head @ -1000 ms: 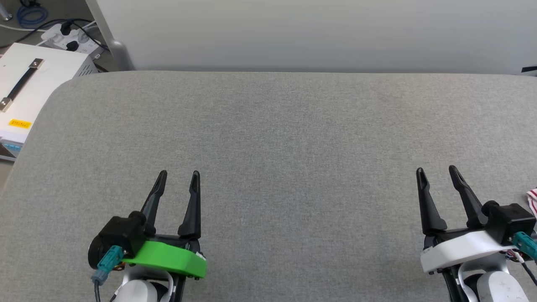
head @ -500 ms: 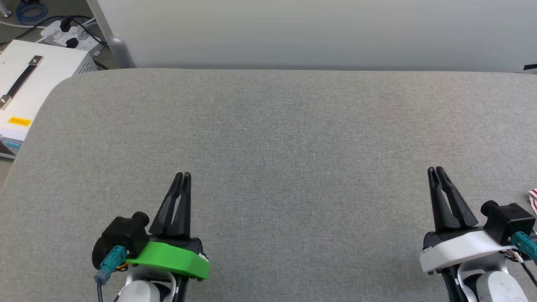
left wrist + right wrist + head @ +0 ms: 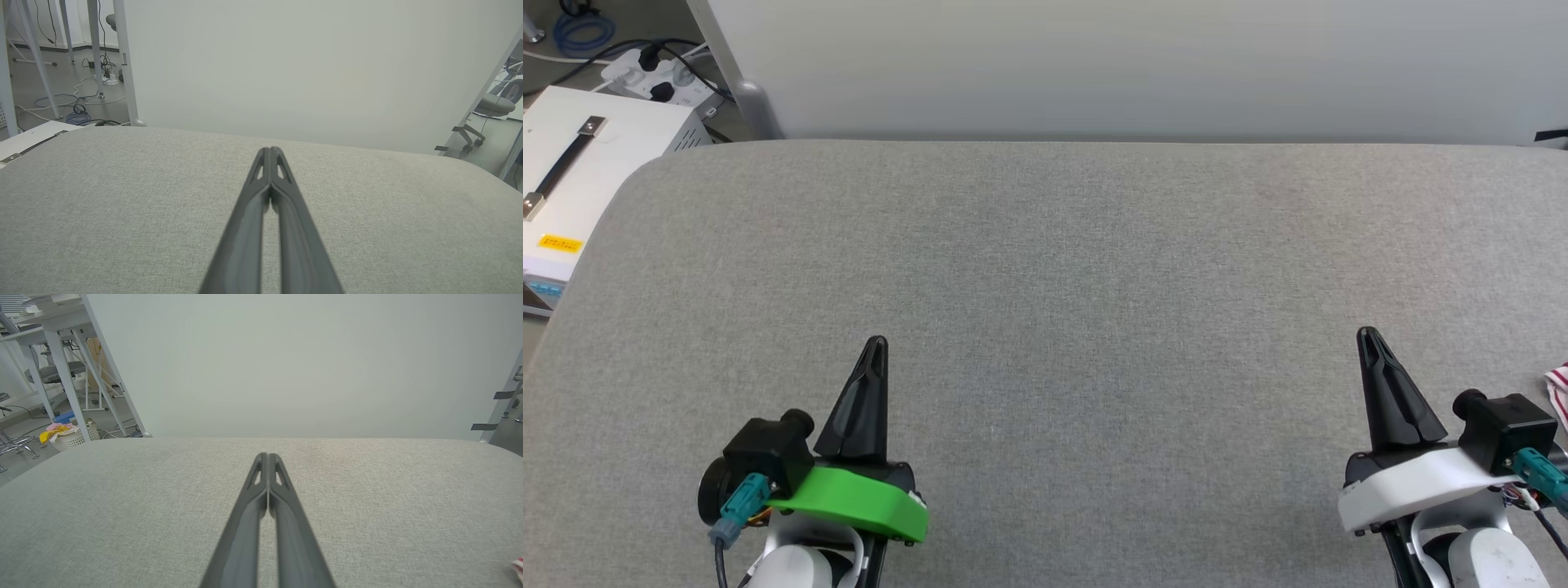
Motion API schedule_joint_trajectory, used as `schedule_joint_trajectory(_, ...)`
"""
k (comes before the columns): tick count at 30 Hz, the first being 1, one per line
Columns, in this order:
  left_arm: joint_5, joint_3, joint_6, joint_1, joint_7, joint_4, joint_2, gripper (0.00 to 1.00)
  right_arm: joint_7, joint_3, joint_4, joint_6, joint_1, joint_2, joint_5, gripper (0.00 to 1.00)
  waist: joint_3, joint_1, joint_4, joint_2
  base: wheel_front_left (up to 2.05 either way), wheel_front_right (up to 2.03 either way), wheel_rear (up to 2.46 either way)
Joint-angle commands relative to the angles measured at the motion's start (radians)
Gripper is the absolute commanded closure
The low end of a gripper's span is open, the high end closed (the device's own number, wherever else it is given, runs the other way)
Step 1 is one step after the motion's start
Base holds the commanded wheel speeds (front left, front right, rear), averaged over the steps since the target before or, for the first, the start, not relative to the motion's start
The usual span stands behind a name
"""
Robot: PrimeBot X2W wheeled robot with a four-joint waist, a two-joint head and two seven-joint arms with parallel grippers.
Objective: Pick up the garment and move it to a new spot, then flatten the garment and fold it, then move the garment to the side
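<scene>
Grey tabletop (image 3: pixel 1078 269), cloth-covered. Left pincer (image 3: pixel 876 345) low on the left, clenched, fingers pressed together, grasping nothing. Right pincer (image 3: pixel 1369 335) low on the right, also clenched and empty. Both hang clear above the fabric, well apart. Garment (image 3: pixel 1558 394): only a red-and-white striped scrap shows at the far right edge, near the right pincer's wrist, not touching its fingers. White box (image 3: pixel 580 171) beside the tabletop's left corner.

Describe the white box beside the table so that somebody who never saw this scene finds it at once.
Find the grey table and go to its far left corner. Off that corner stands the white box. A black strap handle on top and a small yellow label set it apart from the white power strip behind it, which holds black plugs.
</scene>
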Motion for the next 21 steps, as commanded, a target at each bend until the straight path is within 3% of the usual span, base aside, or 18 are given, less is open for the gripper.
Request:
schedule_joint_trajectory(1, 0.015, 0.005, 0.007, 0.007, 0.006, -0.004, -0.003, 1.00, 0.006, -0.002, -0.004, 0.000, 0.006, 0.003, -0.011, 1.00, -0.001, 0.0000, -0.001, 0.0000, 0.00, 0.00, 0.00)
schedule_joint_trajectory(21, 0.058, 0.020, 0.027, 0.015, 0.046, -0.016, -0.006, 1.00, 0.037, -0.008, -0.010, 0.000, 0.012, 0.011, -0.048, 1.00, -0.016, 0.0000, -0.007, 0.0000, 0.00, 0.00, 0.00)
